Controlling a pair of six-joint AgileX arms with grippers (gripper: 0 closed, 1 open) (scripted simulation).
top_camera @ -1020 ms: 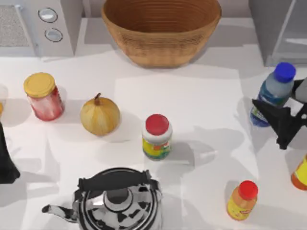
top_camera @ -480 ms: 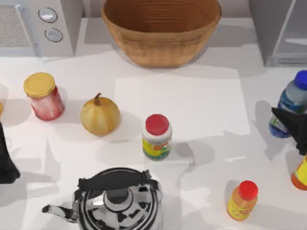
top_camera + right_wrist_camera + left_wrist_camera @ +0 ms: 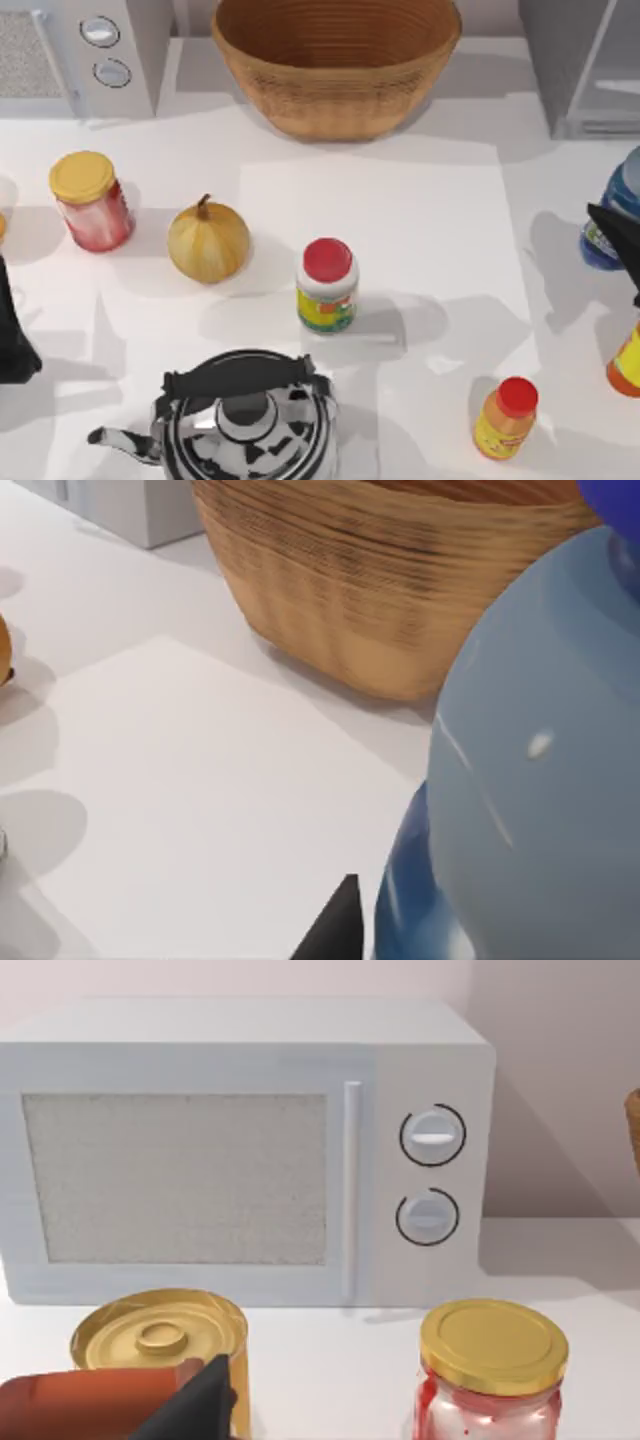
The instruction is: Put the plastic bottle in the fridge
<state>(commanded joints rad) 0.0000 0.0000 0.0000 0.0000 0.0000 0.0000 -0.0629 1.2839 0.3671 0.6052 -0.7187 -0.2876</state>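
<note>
White counter [image 3: 400,210], far-right corner: fridge [image 3: 585,60]. Your right hand [image 3: 625,250] sits at the right edge against the upright plastic bottle [image 3: 610,215]; it is gripping the bottle. Fridge lies beyond, farther back.

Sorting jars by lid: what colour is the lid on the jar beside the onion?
Yellow-gold; the jar shows red contents, clearest in the left wrist view.

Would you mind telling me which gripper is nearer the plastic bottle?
Right. The right gripper is against the plastic bottle at the table's right edge; the left gripper sits at the far left edge.
</note>
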